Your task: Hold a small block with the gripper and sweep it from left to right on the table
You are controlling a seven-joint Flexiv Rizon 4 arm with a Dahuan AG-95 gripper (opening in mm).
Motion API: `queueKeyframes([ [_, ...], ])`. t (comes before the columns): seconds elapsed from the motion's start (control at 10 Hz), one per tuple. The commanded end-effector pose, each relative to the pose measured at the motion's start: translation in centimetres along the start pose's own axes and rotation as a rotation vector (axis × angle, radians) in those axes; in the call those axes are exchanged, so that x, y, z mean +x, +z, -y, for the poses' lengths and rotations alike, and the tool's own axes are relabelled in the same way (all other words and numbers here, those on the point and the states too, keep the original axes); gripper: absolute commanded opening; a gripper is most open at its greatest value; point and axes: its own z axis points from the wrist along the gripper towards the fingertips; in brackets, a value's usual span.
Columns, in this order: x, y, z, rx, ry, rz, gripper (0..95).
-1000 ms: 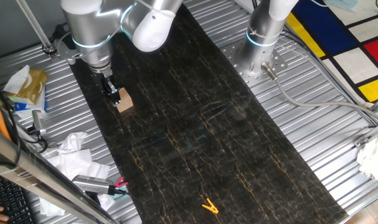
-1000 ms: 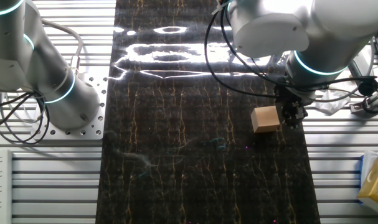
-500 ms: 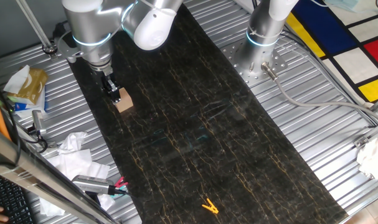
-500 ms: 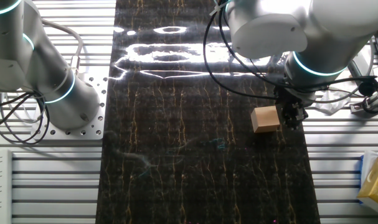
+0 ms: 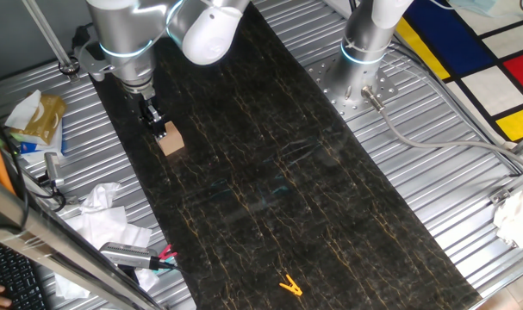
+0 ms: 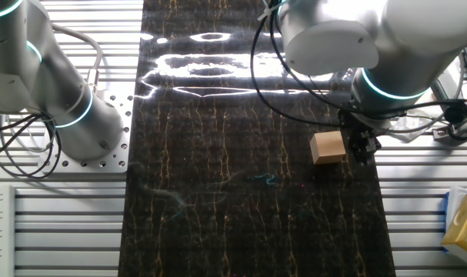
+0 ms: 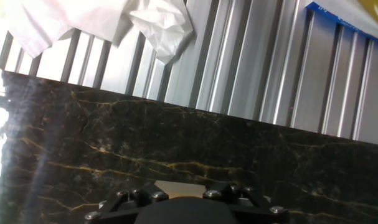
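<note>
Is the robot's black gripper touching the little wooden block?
Cannot tell. In both fixed views the gripper is close to the small block, but neither shows clearly whether they touch.

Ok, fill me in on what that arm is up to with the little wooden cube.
The silver arm's gripper is near the small block, which sits on the table near one long edge. The black fingers are close to the block; whether they actually clamp it cannot be told. A yellow clip lies far down the table, apart from them.
</note>
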Motion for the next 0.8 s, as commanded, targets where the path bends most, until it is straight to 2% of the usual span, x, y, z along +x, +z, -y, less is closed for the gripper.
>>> queueKeyframes([
  [0.1, 0.02, -0.07, -0.02, -0.001, 0.002, 0.008, 76.0],
  [0.8, 0.26, -0.04, -0.06, -0.014, 0.013, 0.019, 76.0],
])
